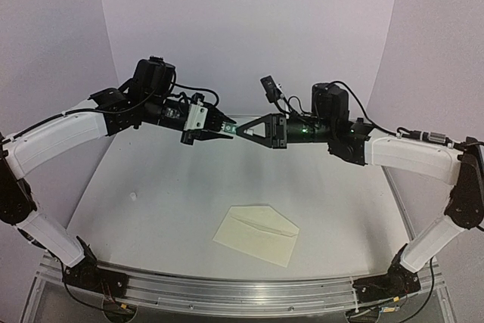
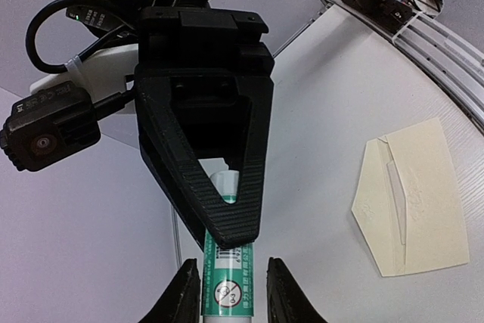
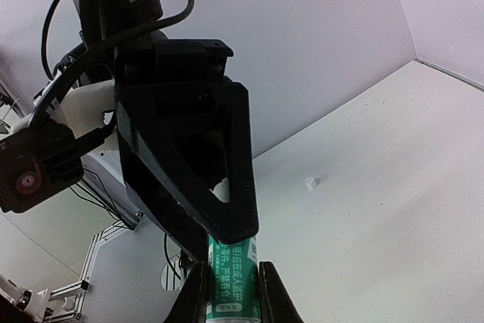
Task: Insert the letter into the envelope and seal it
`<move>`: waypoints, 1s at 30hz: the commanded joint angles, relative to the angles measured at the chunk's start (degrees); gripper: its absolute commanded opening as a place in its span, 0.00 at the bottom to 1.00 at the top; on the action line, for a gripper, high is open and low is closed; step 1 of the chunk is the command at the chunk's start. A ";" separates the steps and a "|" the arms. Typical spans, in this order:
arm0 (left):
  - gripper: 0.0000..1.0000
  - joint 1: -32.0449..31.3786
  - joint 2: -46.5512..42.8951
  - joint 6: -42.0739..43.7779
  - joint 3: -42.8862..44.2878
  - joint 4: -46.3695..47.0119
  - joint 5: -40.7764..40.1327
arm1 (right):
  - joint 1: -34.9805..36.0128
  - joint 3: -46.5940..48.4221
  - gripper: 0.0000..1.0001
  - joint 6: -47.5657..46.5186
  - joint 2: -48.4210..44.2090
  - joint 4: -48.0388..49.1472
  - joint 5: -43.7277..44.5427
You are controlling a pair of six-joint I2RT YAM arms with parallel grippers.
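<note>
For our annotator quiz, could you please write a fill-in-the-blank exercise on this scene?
The envelope lies on the ___.
The right gripper is shut on the glue stick, whose label is ___ and white.
Of the two grippers, ___ touches the envelope.
Missing: table; green; neither.

End effectors [image 1: 223, 128] [image 1: 243, 129] tip to tip, aloft

Table [image 1: 340, 209] holds the envelope [image 1: 255, 234] (pale cream) and a white bit [image 1: 134, 196].

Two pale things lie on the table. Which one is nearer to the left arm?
The tiny white piece; the envelope, large and flat, lies further right.
</note>
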 commanded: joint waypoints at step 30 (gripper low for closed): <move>0.00 5.33 12.47 -15.97 -3.02 -57.47 -49.52 | -0.29 -1.39 0.96 5.90 -3.50 -31.95 32.88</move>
